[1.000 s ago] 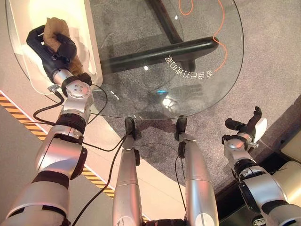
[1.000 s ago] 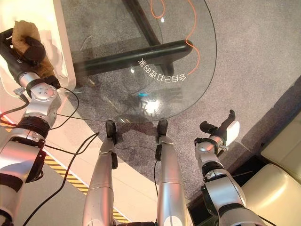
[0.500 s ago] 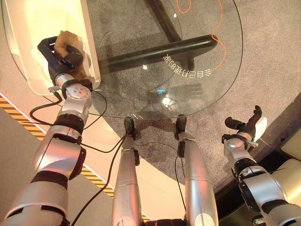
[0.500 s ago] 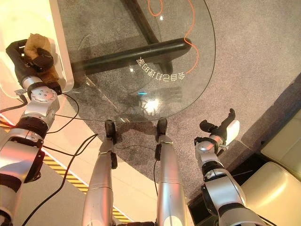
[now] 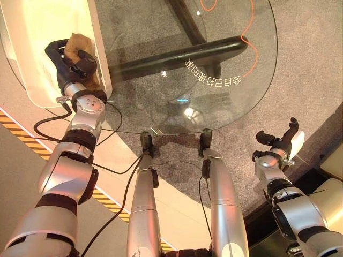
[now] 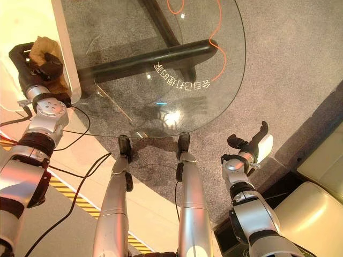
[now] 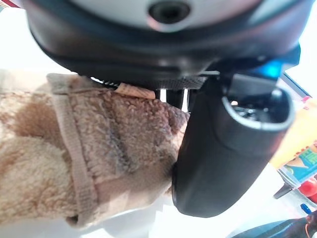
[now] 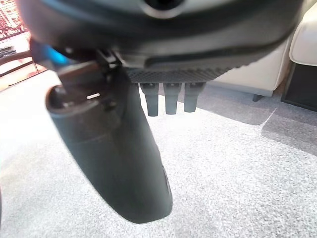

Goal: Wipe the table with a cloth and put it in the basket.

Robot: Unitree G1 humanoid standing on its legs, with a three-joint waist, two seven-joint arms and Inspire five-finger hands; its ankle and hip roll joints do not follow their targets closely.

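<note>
In the left eye view, the left hand [image 5: 72,59] grips a tan fluffy cloth [image 5: 79,44] over the white plastic basket [image 5: 32,32], which sits at the left edge of the round glass counter [image 5: 214,64]. In the right eye view, the right hand [image 6: 252,144] hangs over grey carpet [image 6: 300,64], fingers relaxed, holding nothing. In the left wrist view, thumb and fingers [image 7: 223,144] pinch the cloth.
</note>
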